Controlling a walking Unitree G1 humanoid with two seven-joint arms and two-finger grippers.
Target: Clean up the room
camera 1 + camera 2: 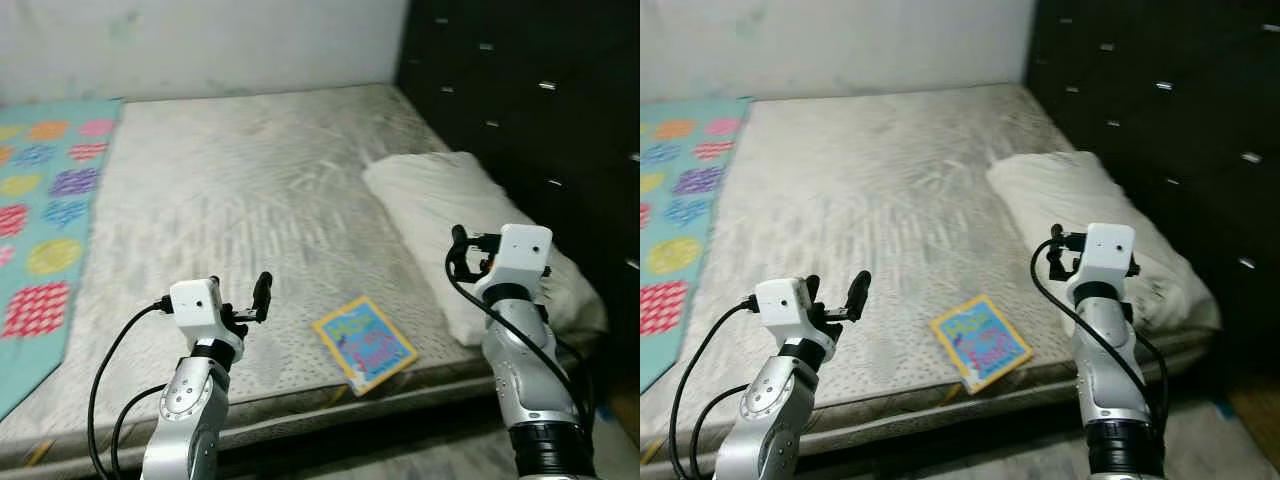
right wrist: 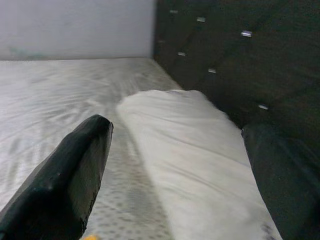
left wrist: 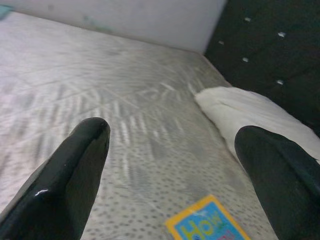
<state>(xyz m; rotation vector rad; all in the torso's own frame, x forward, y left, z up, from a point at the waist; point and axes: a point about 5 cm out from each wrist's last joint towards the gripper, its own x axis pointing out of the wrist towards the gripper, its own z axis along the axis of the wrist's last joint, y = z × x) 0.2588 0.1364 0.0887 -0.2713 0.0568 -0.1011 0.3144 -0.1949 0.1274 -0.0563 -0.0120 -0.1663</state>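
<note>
A small picture book (image 1: 365, 343) with a yellow border and blue cover lies flat on the bare grey mattress (image 1: 250, 190), close to its front edge. A white pillow (image 1: 470, 235) rests at the mattress's right side, against the black headboard. My left gripper (image 1: 240, 295) hovers open above the front of the mattress, to the left of the book, with nothing between its fingers. In the left wrist view the book (image 3: 207, 225) lies just ahead of that gripper. My right gripper (image 1: 462, 255) is open too, held over the pillow's near end. The pillow (image 2: 185, 150) stretches ahead of it in the right wrist view.
A teal blanket (image 1: 40, 230) with coloured patches covers the mattress's left side. A black tufted headboard (image 1: 530, 110) runs along the right, and a white wall (image 1: 200, 40) stands behind the bed. The mattress's front edge (image 1: 330, 410) is just below my arms.
</note>
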